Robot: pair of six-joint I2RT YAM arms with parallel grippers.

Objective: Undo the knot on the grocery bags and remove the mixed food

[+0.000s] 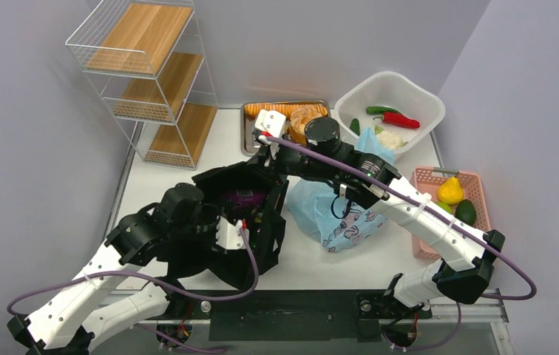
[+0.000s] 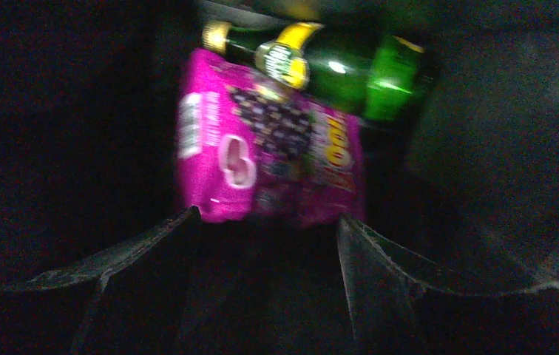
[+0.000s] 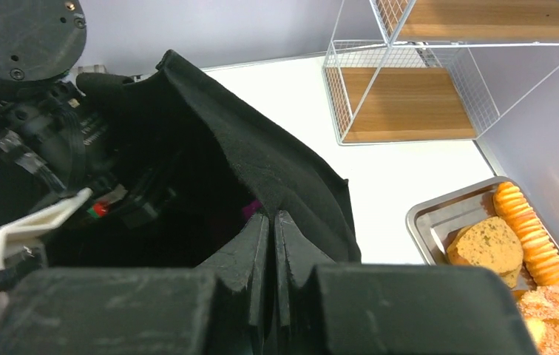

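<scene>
While right gripper [image 3: 272,222] pinches floppy black tote [image 3: 276,163], left gripper [image 2: 268,218] gapes before glossy magenta packet [image 2: 269,159], green bottle [image 2: 343,70].

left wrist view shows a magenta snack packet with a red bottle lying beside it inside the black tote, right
No, the bottle is green, not red; the left wrist view shows it lying beside the magenta snack packet inside the black tote.

Top view bright, even, shadows soft. Left wrist view very dim inside black tote [image 2: 498,111]; purple snack packet [image 2: 269,159] smeared by blur, white glare spot on green bottle [image 2: 343,74]. Right wrist view well lit, sharp
</scene>
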